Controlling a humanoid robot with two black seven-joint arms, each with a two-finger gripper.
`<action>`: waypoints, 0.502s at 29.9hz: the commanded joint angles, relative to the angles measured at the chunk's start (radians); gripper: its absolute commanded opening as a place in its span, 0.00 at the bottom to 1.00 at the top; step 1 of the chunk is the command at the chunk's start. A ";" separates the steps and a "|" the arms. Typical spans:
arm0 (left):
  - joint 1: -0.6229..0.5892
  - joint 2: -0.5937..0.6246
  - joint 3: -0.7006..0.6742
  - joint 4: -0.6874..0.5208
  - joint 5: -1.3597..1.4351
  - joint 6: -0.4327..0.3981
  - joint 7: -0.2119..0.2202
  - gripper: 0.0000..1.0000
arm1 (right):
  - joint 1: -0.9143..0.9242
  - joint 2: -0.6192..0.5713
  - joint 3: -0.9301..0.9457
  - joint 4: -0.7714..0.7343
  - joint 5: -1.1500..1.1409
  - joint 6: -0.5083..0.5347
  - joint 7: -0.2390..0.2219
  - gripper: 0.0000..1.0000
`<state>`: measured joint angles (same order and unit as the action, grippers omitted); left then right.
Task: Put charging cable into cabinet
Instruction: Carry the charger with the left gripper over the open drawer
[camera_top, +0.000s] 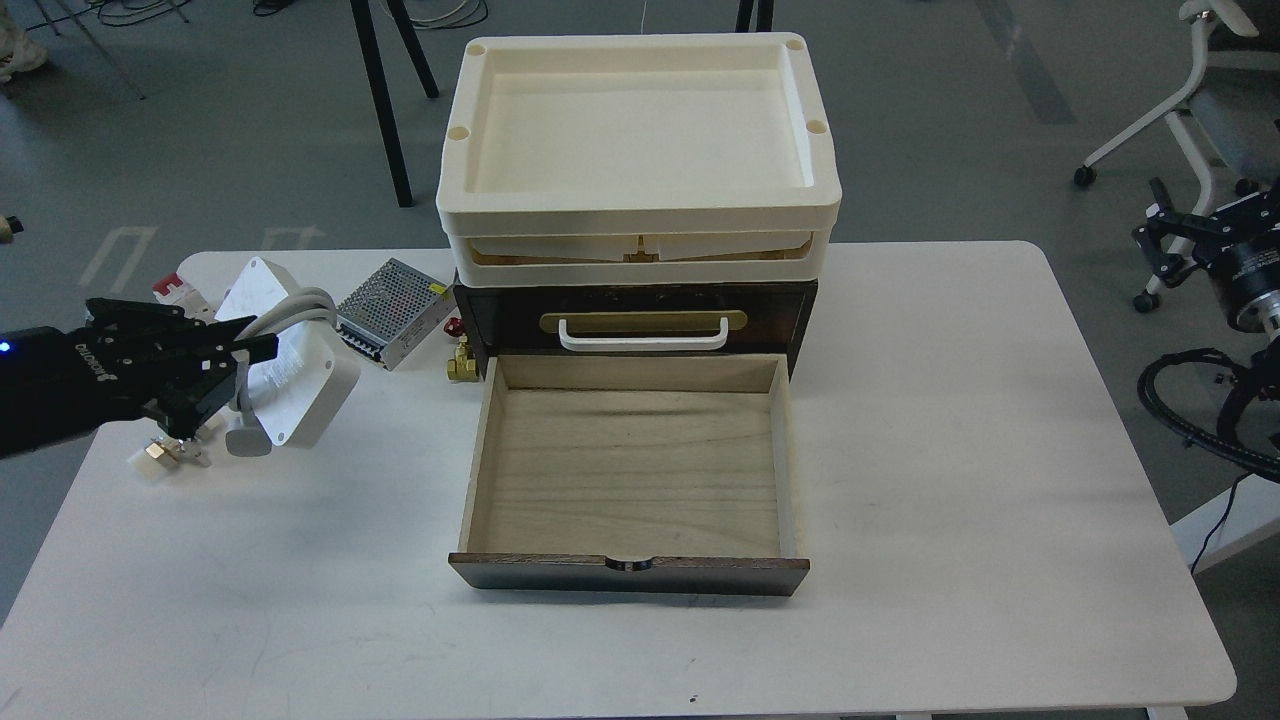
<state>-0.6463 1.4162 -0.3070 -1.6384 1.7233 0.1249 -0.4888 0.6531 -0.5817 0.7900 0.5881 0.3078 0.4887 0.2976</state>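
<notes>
The charging cable (290, 355) is a flat white pad with a white cord round its middle. It is held tilted above the table's left side, with its grey puck (245, 441) hanging below. My left gripper (232, 362) is shut on the pad's cord-wrapped middle, left of the cabinet. The cabinet (640, 305) is a dark brown chest with a white handle and cream trays (637, 205) stacked on top. Its pale wood drawer (630, 470) is pulled out and empty. My right gripper (1160, 235) is off the table at the far right, too dark to read.
A perforated silver metal box (392, 310) lies right of the pad. A brass fitting (462, 362) and a red knob (452, 326) sit by the cabinet's left side. A red and white block (175, 290) and a small white plug (165, 452) lie near my left gripper.
</notes>
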 joint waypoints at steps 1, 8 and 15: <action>0.011 0.007 0.003 -0.110 -0.042 0.021 0.000 0.00 | -0.003 0.000 -0.002 -0.002 -0.001 0.000 0.000 1.00; 0.039 -0.186 0.019 -0.127 -0.044 0.012 0.000 0.00 | -0.010 0.002 0.000 -0.016 -0.001 0.000 0.000 1.00; 0.039 -0.348 0.019 -0.060 -0.125 -0.011 0.000 0.00 | -0.026 0.002 0.001 -0.016 -0.001 0.000 0.000 1.00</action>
<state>-0.6052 1.1190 -0.2872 -1.7483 1.6334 0.1178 -0.4888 0.6362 -0.5798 0.7901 0.5710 0.3068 0.4887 0.2976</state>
